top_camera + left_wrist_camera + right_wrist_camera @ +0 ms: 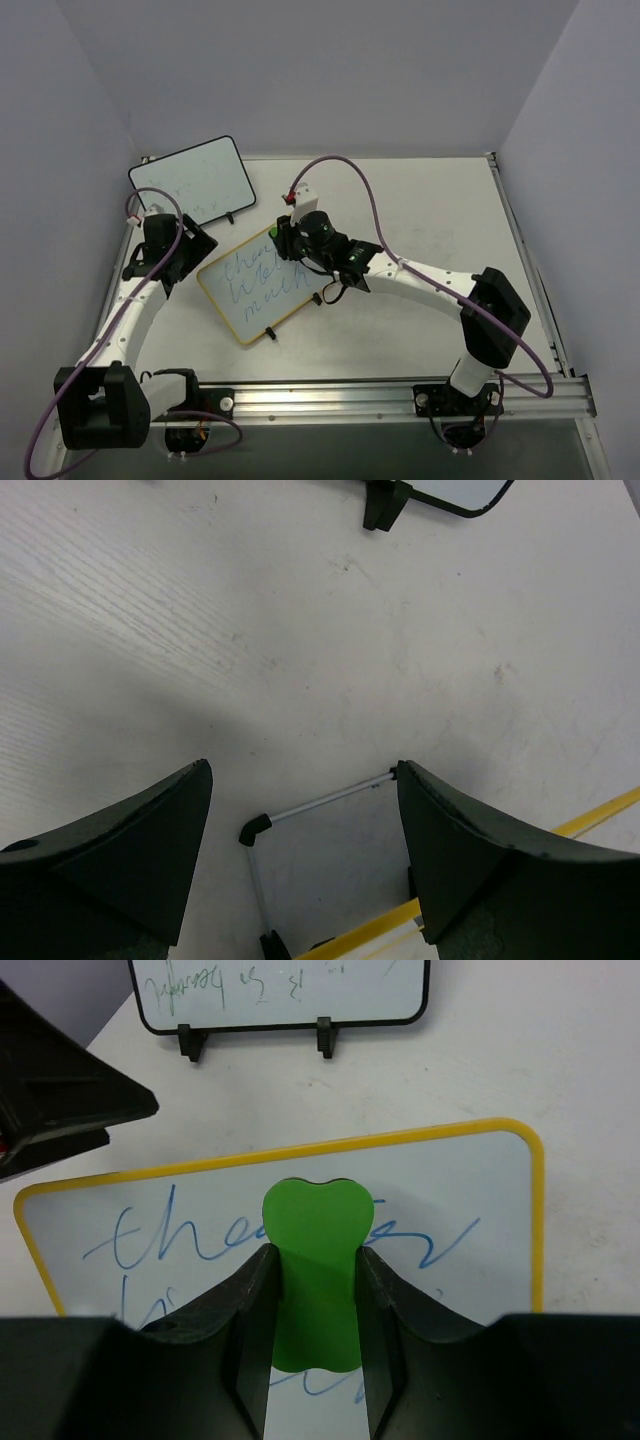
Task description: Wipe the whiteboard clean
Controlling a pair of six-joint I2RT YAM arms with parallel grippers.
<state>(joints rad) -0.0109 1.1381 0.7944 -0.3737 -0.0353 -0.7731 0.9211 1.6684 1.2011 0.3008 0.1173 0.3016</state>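
The right hand (315, 1252) is clamped on a green eraser (315, 1215) that points at the whiteboard (470, 1190). The whiteboard stands propped up on the bench (560, 1070) in front of that hand, its blue writing unwiped. I cannot tell whether the eraser touches it. The grip looks meant to press and drag the eraser across the words. The left hand (302, 770), fingers apart and holding nothing, hangs by the yellow edge, probably to pin the whiteboard against sliding. A black-framed board (300, 990) stands beyond the right hand.

Two whiteboards on the surface (430, 220): one yellow-framed whiteboard (255, 288) and one black-framed whiteboard (190, 180). One green eraser (315, 1210). Two tools: one left tool (302, 780), one right tool (315, 1255).
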